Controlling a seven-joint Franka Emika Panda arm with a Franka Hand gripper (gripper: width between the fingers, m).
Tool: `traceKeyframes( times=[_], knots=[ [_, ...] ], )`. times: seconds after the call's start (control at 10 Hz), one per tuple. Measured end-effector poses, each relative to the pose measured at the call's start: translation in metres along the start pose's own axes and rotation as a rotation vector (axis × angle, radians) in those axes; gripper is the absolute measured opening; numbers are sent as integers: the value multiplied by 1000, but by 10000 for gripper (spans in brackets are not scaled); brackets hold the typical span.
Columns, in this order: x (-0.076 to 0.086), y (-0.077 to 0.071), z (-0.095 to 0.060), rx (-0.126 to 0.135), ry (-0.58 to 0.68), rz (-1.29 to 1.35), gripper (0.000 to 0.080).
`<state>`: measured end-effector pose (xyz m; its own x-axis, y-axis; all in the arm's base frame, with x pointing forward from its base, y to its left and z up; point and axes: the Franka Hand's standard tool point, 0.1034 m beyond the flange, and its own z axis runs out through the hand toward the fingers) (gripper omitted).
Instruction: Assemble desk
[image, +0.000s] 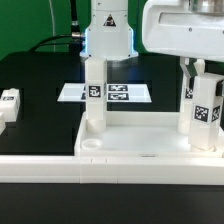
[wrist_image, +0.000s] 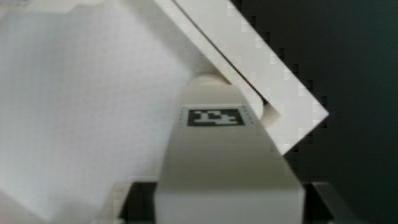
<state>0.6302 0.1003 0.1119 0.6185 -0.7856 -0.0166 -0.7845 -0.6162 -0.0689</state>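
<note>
Top lies flat, rim up, with one leg standing in its corner on the exterior view's left. I have the jaws clamped on the held leg, long axis vertical, directly under the gripper at the right corner. I can't tell whether it's seated.

legs: 4 | desk top: 1 | marker board: 1

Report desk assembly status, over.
End effector shut on held leg, upright at desk top corner. Standing leg at other corner; loose leg on table. Nothing in the way.
</note>
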Motion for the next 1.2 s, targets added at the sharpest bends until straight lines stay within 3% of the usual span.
traceKeyframes(
  times=[0.3, 0.9, 1.0, 1.1, 1.2],
  knots=[
    [5, 2, 0, 21, -19, 286, 291],
    [7, 1, 1, 29, -23, 625, 291],
    [7, 1, 1, 29, -23, 625, 406],
    [6, 2, 1, 24, -24, 585, 406],
    [4, 1, 0, 12, -28, 557, 553]
  ],
)
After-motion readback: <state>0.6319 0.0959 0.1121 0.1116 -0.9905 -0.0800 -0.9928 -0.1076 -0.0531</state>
